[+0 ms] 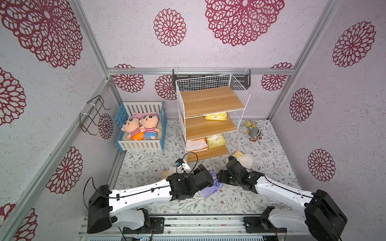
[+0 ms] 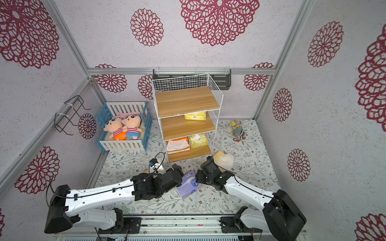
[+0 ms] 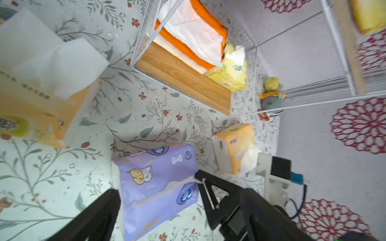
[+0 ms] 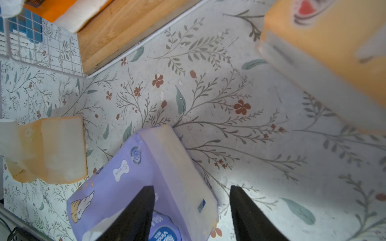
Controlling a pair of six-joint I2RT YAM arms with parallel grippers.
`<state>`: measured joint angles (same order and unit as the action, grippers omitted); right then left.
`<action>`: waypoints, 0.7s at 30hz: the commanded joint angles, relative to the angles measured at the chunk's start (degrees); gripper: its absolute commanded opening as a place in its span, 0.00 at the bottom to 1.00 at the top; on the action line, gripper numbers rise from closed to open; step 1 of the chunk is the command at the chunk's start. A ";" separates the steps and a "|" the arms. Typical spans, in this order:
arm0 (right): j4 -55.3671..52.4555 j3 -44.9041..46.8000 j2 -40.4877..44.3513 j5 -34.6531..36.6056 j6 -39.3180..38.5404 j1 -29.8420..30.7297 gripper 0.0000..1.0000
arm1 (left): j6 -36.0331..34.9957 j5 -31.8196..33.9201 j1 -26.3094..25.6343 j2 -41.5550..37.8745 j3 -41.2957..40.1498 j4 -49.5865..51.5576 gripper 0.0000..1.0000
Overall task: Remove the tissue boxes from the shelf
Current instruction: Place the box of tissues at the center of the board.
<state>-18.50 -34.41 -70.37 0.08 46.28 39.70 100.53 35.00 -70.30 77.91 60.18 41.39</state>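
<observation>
purple pack (image 4: 125,183) is showing a cartoon cat, a white bone mark and a blue round logo, its white writing too blurred to read. pale orange pack (image 3: 37,108) is carrying a row of dark characters, unreadable. second pale orange pack (image 3: 231,146) is showing a small red-and-white badge. yellow-green pack (image 3: 229,75) is bearing a green leaf mark.

left gripper (image 3: 156,183) is standing wide open, fingers either side of the purple pack, which is lying on the floor mat (image 1: 146,162) near the shelf (image 1: 208,98). right gripper (image 4: 191,187) is standing partly open, gripping nothing, one finger over that pack's end.

bright orange pack (image 1: 196,145) and the yellow-green pack are sitting on the bottom board, yellow pack (image 1: 216,116) on the middle board. the mat is showing a leaf-and-flower print, walls (image 1: 125,41) dark red medallions. crib (image 1: 142,144) with plush dolls (image 1: 140,127) is sitting far left, toy duck (image 1: 252,129) far right.
</observation>
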 commanded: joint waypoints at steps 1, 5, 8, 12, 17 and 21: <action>2.82 -0.63 -1.32 -1.06 -1.75 -0.33 0.65 | -0.75 -3.90 -1.14 5.49 -0.39 4.47 0.97; 3.55 -0.82 -3.22 -2.00 -1.81 -0.30 0.66 | 0.62 -6.46 -2.12 9.09 -0.73 -0.37 0.97; 3.67 -0.82 -3.57 -1.88 -1.89 -0.42 0.67 | 1.73 -6.84 -2.14 9.11 -3.71 -4.92 0.97; 3.47 -1.09 -2.78 -1.68 -2.11 -0.42 0.67 | 4.42 -5.06 -1.21 6.58 -13.16 -19.64 0.97; 4.51 -0.52 -1.09 -3.54 -1.31 -0.42 0.67 | 4.33 -4.77 1.47 7.34 -20.72 -35.28 0.97; 4.48 -0.05 0.71 -3.05 -0.85 -0.42 0.67 | 0.33 -6.68 4.14 10.78 -18.61 -38.99 0.97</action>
<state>-15.73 -34.44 -72.23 -2.79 45.65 39.64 103.70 28.91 -67.92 86.78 39.90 11.66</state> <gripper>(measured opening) 0.674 0.971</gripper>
